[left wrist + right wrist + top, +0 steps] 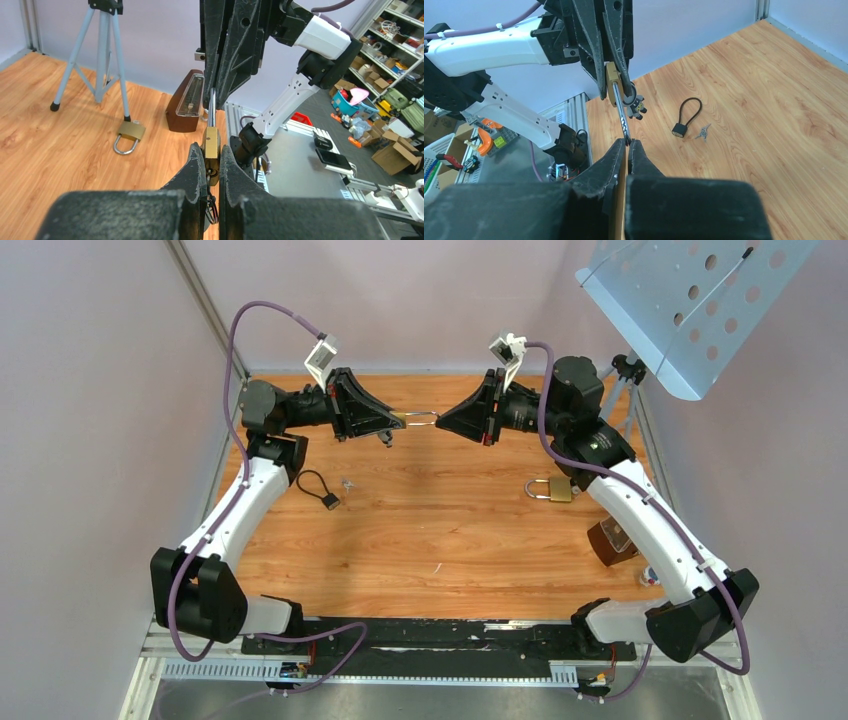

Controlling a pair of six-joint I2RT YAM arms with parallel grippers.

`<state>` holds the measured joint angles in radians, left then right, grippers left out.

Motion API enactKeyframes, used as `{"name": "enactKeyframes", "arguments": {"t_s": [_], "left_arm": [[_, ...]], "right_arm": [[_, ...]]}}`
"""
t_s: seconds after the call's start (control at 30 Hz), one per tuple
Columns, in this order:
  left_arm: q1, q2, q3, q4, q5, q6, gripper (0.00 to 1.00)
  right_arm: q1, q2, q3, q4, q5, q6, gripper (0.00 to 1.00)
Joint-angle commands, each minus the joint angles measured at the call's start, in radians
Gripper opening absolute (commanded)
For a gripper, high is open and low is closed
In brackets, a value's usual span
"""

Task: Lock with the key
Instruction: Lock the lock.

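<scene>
While the left gripper [212, 153] clamps the brass padlock [212, 137] in the air above the middle of the worktop's far edge, a small grey toy charm dangles beneath it, the key's seating hard to make out. The right gripper [628, 144] pinches the shackle [622, 118]. Wood-grain table [430, 540], mauve walls [90, 390].

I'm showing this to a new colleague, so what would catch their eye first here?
The left fingers clamp a brass padlock in mid-air over the table while the right fingers pinch its shackle. On the wood lie a second padlock at right and a black cable lock at left.
</scene>
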<state>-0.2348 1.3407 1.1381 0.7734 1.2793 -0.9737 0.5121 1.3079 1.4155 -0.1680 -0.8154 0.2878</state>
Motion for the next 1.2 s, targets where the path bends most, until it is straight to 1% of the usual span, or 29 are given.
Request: {"name": "enactKeyframes", "arguments": {"t_s": [0.0, 0.3, 0.33, 0.4, 0.53, 0.7, 0.8, 1.0, 1.17], "left_arm": [[0.002, -0.026, 0.039, 0.010, -0.002, 0.018, 0.00], [0.000, -0.030, 0.012, 0.035, -0.016, -0.005, 0.00], [0.000, -0.032, 0.002, 0.066, -0.027, -0.019, 0.00], [0.000, -0.050, -0.016, 0.077, -0.060, -0.012, 0.00], [-0.005, -0.050, -0.038, 0.058, -0.068, 0.008, 0.00], [-0.011, -0.057, -0.066, 0.044, -0.087, 0.031, 0.00], [-0.020, -0.057, -0.073, 0.037, -0.097, 0.041, 0.00], [-0.052, -0.040, -0.077, 0.039, -0.111, 0.047, 0.00], [-0.057, -0.033, -0.084, 0.039, -0.113, 0.043, 0.00]], "right_arm": [[0.011, 0.005, 0.052, 0.031, -0.031, -0.013, 0.00], [0.030, 0.023, 0.047, 0.079, -0.031, 0.024, 0.00], [0.034, 0.025, 0.046, 0.083, -0.029, 0.026, 0.00], [0.046, 0.035, 0.042, 0.101, -0.020, 0.033, 0.00], [0.058, 0.046, 0.029, 0.152, -0.013, 0.063, 0.00], [0.077, 0.068, 0.041, 0.159, -0.045, 0.082, 0.00], [0.100, 0.084, 0.041, 0.195, -0.048, 0.084, 0.00], [0.149, 0.125, 0.048, 0.201, -0.024, 0.066, 0.00], [0.161, 0.133, 0.048, 0.208, 0.033, 0.065, 0.00]]}}
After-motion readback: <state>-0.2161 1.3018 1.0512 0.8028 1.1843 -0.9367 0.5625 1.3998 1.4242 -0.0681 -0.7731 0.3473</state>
